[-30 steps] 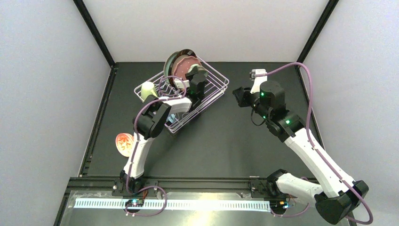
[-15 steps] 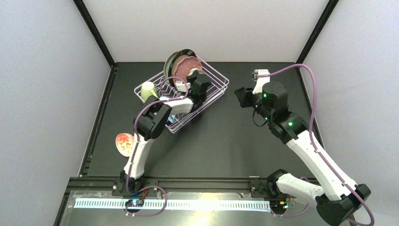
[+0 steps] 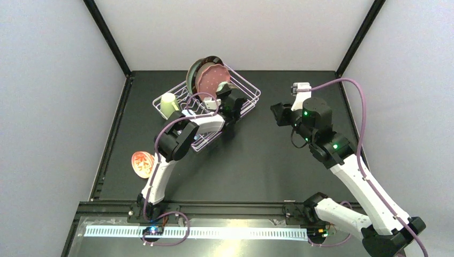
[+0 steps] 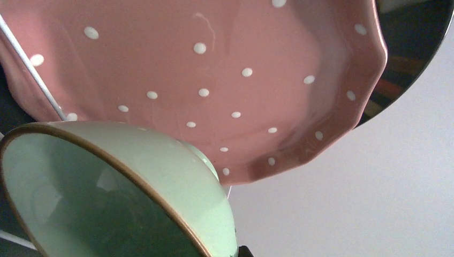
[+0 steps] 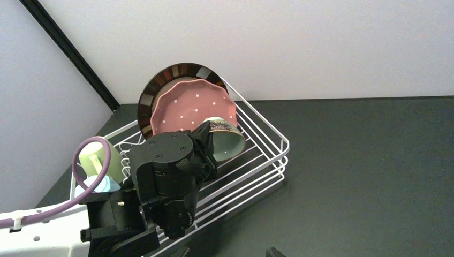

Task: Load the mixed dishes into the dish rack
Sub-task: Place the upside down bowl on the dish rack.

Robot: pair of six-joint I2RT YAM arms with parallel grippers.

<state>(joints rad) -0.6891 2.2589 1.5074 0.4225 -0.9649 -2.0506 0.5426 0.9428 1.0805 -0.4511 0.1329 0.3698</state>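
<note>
Left gripper (image 3: pixel 231 103) pinched narrow on the mint bowl (image 5: pixel 229 143) rim. The bowl sits tilted inside the dish rack (image 5: pixel 267 163), pink speckled plate (image 4: pixel 214 69) at its 11 o'clock. Right gripper (image 3: pixel 277 113) spread wide, empty, at the rack's 3 o'clock

readable text: none | labels: none | brands: none | numbers: none

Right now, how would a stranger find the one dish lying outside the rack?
Find the white wire dish rack at the back of the black table. Nearer, by the left edge, lies a small reddish patterned bowl. Only it sits outside the rack.
</note>
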